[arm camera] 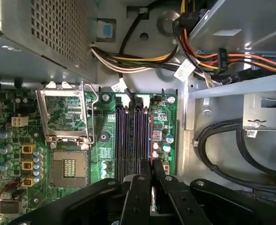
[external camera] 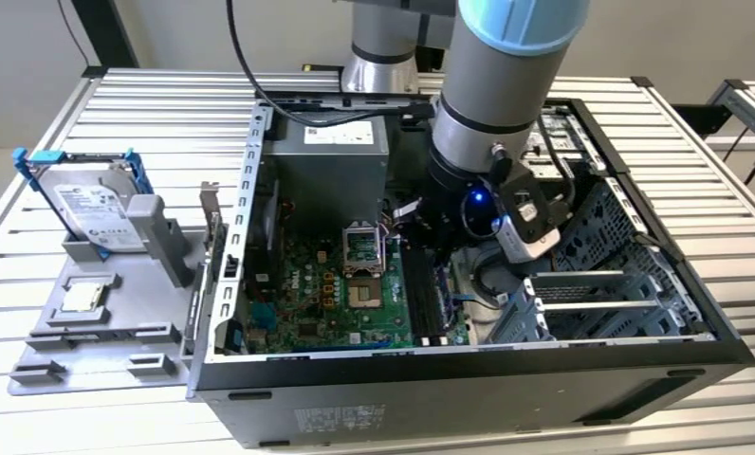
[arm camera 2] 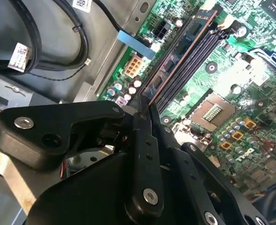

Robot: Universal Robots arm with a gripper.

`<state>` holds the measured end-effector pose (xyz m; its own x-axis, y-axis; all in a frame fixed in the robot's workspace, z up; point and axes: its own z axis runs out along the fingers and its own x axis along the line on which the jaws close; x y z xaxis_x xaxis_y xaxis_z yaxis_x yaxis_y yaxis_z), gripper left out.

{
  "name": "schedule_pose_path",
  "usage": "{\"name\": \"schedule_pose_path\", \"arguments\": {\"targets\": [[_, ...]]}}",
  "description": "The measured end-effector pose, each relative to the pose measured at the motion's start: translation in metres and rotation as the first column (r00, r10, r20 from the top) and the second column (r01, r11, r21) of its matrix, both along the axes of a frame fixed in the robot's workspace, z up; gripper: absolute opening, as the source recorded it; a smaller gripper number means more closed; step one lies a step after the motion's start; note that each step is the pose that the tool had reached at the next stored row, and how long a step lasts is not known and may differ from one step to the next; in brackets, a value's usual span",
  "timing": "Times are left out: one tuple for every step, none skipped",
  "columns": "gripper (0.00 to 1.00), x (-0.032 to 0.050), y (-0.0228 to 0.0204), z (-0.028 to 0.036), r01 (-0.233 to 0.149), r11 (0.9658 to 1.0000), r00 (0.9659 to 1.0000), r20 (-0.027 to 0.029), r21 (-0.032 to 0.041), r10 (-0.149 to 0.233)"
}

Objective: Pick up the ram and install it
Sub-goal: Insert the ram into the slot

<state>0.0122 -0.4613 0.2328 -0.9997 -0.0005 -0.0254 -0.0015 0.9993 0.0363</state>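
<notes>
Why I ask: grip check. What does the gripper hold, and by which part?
The gripper seems to pinch the ram by its upper edge, over the slots.

Gripper sits low inside the open PC case, right over the memory slots. Tight on both sides: socket frame just beside the slots, drive cage w/ black cables opposite. Power supply and wire bundle block the slots' far end. Open top = only free way in/out.

Arm reaching down, gripper fingers nearly together, pointing down
</notes>
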Motion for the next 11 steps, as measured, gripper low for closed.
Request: {"name": "schedule_pose_path", "arguments": {"targets": [[0.0, 0.0, 0.0, -0.0019, 0.0, 1.0, 1.0, 0.0, 0.0001, 0.0], [0.0, 0.0, 0.0, -0.0037, 0.0, 1.0, 1.0, 0.0, 0.0, 0.0], [0.0, 0.0, 0.0, -0.0054, 0.0, 1.0, 1.0, 0.0, 0.0, 0.0], [0.0, -0.0001, 0.0, -0.0069, 0.0, 1.0, 1.0, 0.0, 0.0, 0.0], [0.0, -0.0001, 0.0, -0.0075, 0.0, 1.0, 1.0, 0.0, -0.0001, 0.0], [0.0, -0.0004, 0.0, -0.0076, 0.0, 1.0, 1.0, -0.0001, -0.0003, 0.0], [0.0, -0.0005, 0.0002, -0.0078, 0.0, 1.0, 1.0, -0.0001, -0.0003, 0.0], [0.0, -0.0004, 0.0006, -0.0082, 0.0, 1.0, 1.0, 0.0, 0.0, 0.0], [0.0, -0.0004, 0.0008, -0.0086, 0.0, 1.0, 1.0, 0.0, 0.0002, 0.0], [0.0, -0.0004, 0.0008, -0.0089, 0.0, 1.0, 1.0, 0.0, 0.0001, 0.0], [0.0, -0.0004, 0.001, -0.0094, 0.0, 1.0, 1.0, 0.0, 0.0001, 0.0]]}}
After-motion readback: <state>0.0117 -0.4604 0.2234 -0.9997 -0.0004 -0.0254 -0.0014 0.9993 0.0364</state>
